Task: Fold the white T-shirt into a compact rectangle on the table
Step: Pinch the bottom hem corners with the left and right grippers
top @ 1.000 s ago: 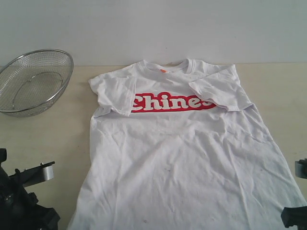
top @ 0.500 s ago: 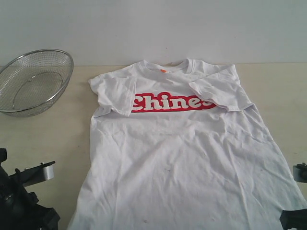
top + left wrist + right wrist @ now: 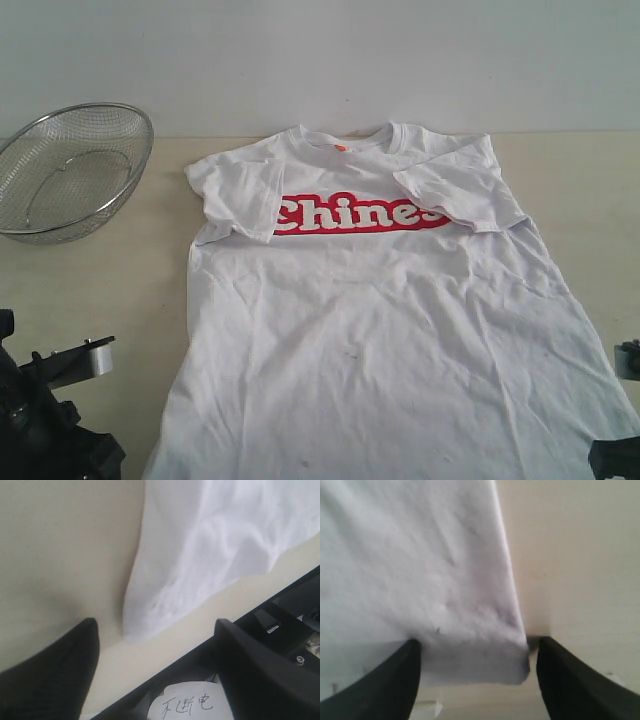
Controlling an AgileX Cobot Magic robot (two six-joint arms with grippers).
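Two grippers are hovering at the hem of the shirt point(image 3: 380, 330), which is lying flat and face up on the table point(image 3: 110, 280). The left gripper point(image 3: 156, 625) is holding its jaws wide apart and gripping nothing. One hem corner point(image 3: 142, 627) is lying just ahead of the gap between these jaws, apart from both fingers.

The right gripper point(image 3: 478, 641) is likewise standing open and empty. The other hem corner point(image 3: 512, 662) is lying in the gap between its jaws, with the cloth running past one fingertip and ending just beside the other. This placement is probably preparing a paired pinch, so that the hem can be carried toward the collar as one even fold.

One sleeve point(image 3: 240, 205) and the other sleeve point(image 3: 455, 195) are lying folded inward, partly covering the lettering point(image 3: 350, 213); this is narrowing the body for that fold.

A basket point(image 3: 75, 170) is sitting well beyond the left jaws, apart from the shirt and outside the likely path. A handwritten label point(image 3: 185, 705) is showing behind the left jaws. Nothing is standing between either pair of jaws and the cloth, though the thin hem is lying flat against the table and may be resisting a clean pinch
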